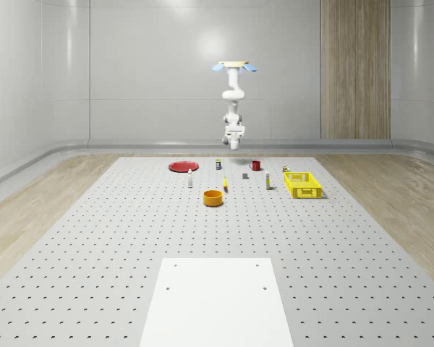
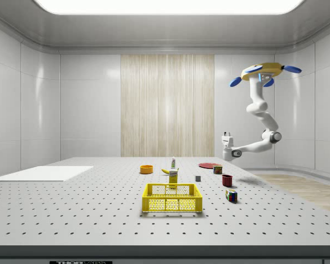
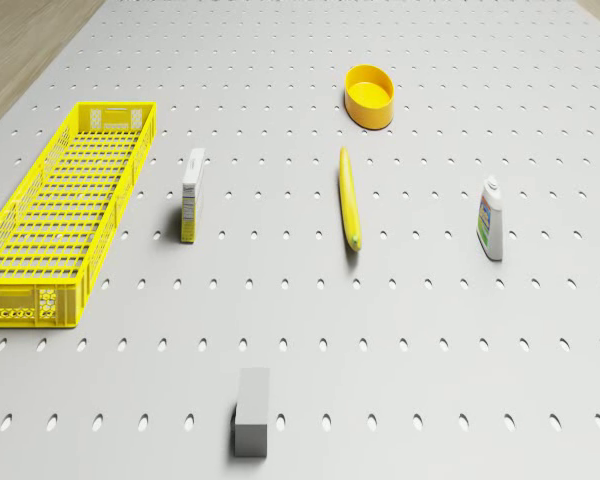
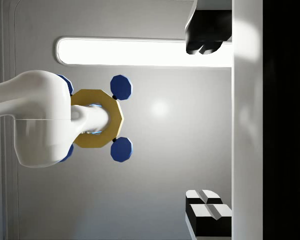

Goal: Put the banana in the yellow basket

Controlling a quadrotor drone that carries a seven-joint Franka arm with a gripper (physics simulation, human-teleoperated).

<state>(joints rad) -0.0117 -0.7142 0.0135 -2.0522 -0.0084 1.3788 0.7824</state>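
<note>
Drone (image 1: 232, 66), yellow body with blue rotors, hovers high in the air over the far end of the grey perforated surface (image 1: 130, 238), above the row of small objects. White jointed arm (image 2: 259, 113) hangs down from it and bends toward the side view's left. Hand (image 2: 226, 139) is well above the surface, holding nothing; in the wrist view its two dark fingertips (image 4: 202, 47) stand wide apart, so it is released. The wrist view looks up at the drone's underside and a ceiling light strip.

Slim yellow banana (image 3: 349, 197) lies flat on the surface, apart from everything. Round orange bowl (image 3: 369, 96) sits near one of its tips. Yellow wire-mesh basket (image 3: 65, 205), long and rectangular, stands well apart from the banana, nothing visible inside it in the drone view. Between basket and banana: a narrow white-and-yellow carton (image 3: 192, 194), upright. On the banana's other side: a small white bottle with a coloured label (image 3: 491, 218). A small grey block (image 3: 252, 410) stands nearer the drone.

Whole-scene view: flat red plate (image 1: 182, 166) and dark red mug (image 1: 255, 165) at the far edge; white rectangular panel (image 1: 217, 300) lies on the near end. Side view: multicoloured cube (image 2: 231, 194) on the surface near the mug.
</note>
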